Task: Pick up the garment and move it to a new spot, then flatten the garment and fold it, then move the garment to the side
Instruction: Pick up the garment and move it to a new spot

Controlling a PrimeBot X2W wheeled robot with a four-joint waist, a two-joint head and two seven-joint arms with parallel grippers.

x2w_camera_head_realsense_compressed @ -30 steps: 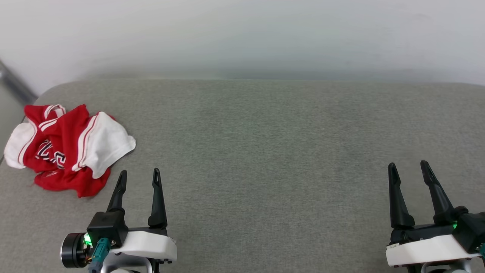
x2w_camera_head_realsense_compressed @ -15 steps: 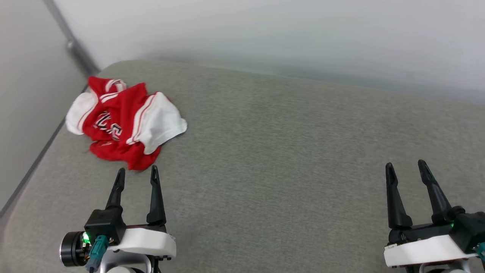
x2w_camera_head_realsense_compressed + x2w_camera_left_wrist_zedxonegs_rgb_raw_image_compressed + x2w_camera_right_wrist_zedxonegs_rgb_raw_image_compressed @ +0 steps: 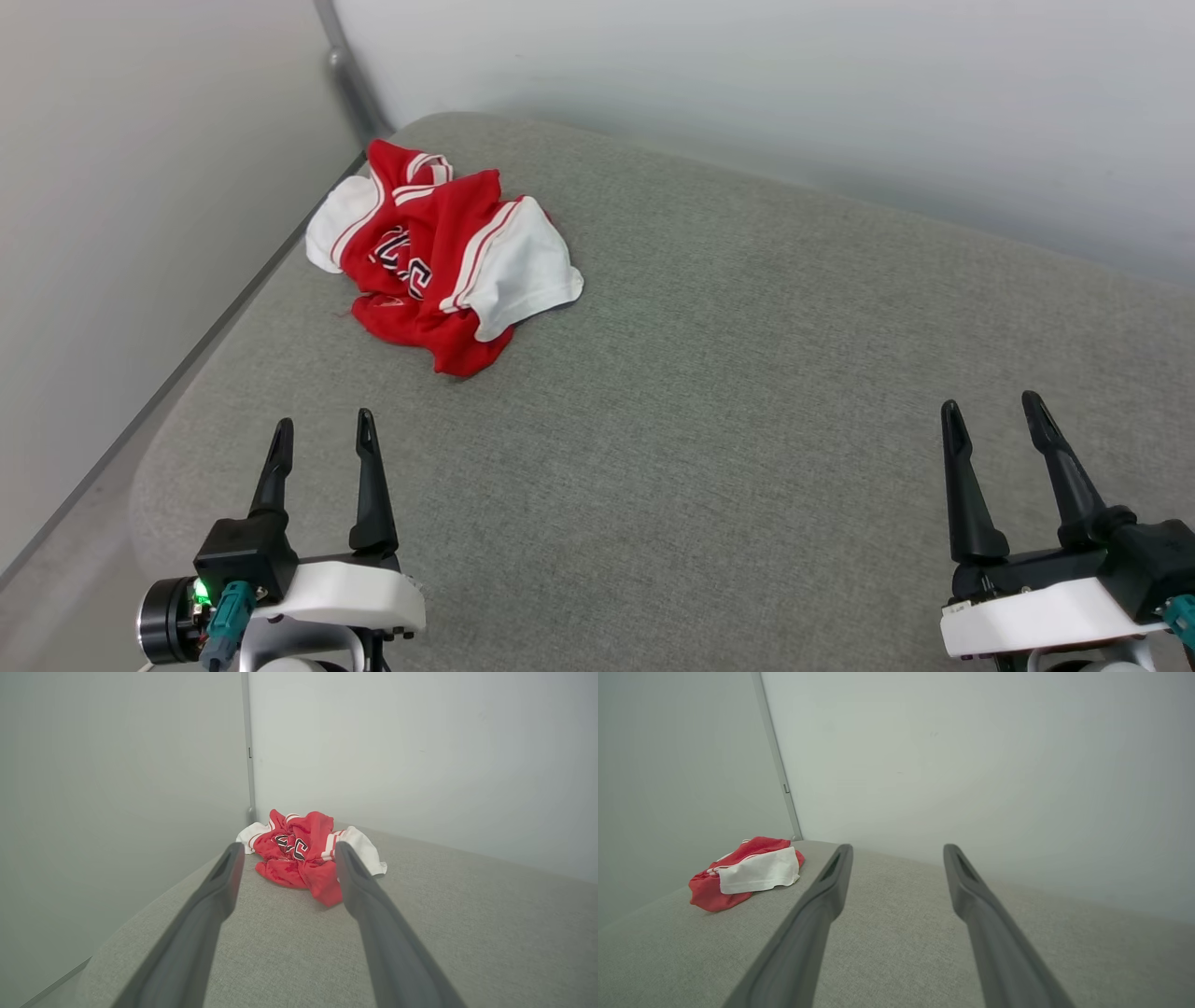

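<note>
Red garment [image 3: 439, 266] lies crumpled in the surface's [image 3: 747, 373] far left corner, left pincer [image 3: 320, 425] spread wide and aimed at it, likely for the pick, right pincer [image 3: 990, 403] equally agape, well apart.

The garment [image 3: 439, 224], upper left of the head view, bears black-and-white lettering [image 3: 403, 263], but folds break it up and nothing reads whole. In the left wrist view it shows as curved strokes.
</note>
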